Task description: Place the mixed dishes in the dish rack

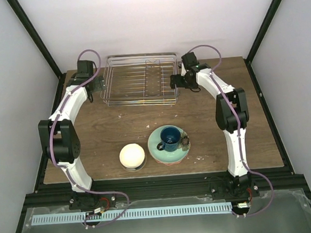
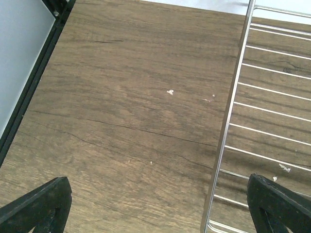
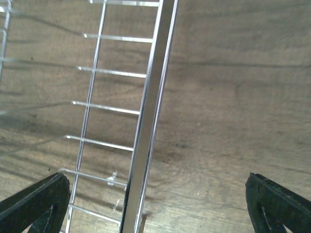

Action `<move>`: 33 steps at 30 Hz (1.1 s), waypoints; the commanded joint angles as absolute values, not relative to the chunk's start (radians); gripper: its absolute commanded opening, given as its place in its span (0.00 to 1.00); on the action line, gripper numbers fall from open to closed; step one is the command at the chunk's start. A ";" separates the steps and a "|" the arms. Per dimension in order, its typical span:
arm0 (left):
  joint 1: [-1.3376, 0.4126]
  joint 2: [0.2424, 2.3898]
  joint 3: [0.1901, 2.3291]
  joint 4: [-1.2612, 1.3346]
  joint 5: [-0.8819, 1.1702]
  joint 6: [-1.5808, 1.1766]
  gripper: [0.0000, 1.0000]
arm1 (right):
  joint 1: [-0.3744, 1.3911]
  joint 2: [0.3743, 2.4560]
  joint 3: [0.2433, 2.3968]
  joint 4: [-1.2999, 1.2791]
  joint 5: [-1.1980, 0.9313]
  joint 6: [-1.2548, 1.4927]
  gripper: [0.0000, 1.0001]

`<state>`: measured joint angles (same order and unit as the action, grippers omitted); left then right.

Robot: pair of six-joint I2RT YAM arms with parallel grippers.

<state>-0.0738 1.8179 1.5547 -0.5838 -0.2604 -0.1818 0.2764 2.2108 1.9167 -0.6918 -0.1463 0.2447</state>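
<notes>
Left tool (image 2: 158, 208) and right tool (image 3: 158, 204) gape empty beside the rack (image 1: 141, 101). The glazed mug (image 1: 171, 138) looks slippery and breakable; grip its rim.

Dish rack (image 1: 139, 80) sits at the far side of the worktop (image 1: 216, 144). Left gripper (image 1: 97, 84) is at its left edge, right gripper (image 1: 174, 82) at its right edge. Near side: cream-white bowl (image 1: 132, 156), just beside a mint-green plate (image 1: 169, 154) carrying the dark blue mug (image 1: 170, 138), handle left.

Beneath the dark blue mug (image 1: 170, 138), a stack of dishes (image 1: 159, 153) (kinds too small to tell)
</notes>
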 commanded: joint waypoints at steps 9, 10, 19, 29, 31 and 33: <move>-0.072 1.844 1.603 -0.626 -0.284 -0.184 1.00 | 0.286 2.223 1.973 -0.960 0.086 0.200 1.00; -0.072 1.844 1.603 -0.626 -0.284 -0.183 1.00 | 0.284 2.225 1.977 -0.990 0.103 0.195 1.00; -0.070 1.860 1.626 -0.633 -0.265 -0.180 1.00 | 0.193 2.131 1.856 -1.061 0.161 0.221 1.00; -0.071 1.904 1.691 -0.653 -0.225 -0.176 1.00 | 0.055 1.967 1.632 -1.026 0.212 0.238 1.00; -0.071 1.913 1.704 -0.656 -0.217 -0.173 1.00 | 0.027 1.935 1.595 -1.022 0.215 0.241 1.00; -0.071 1.925 1.718 -0.664 -0.210 -0.171 1.00 | 0.002 1.909 1.564 -1.024 0.220 0.243 1.00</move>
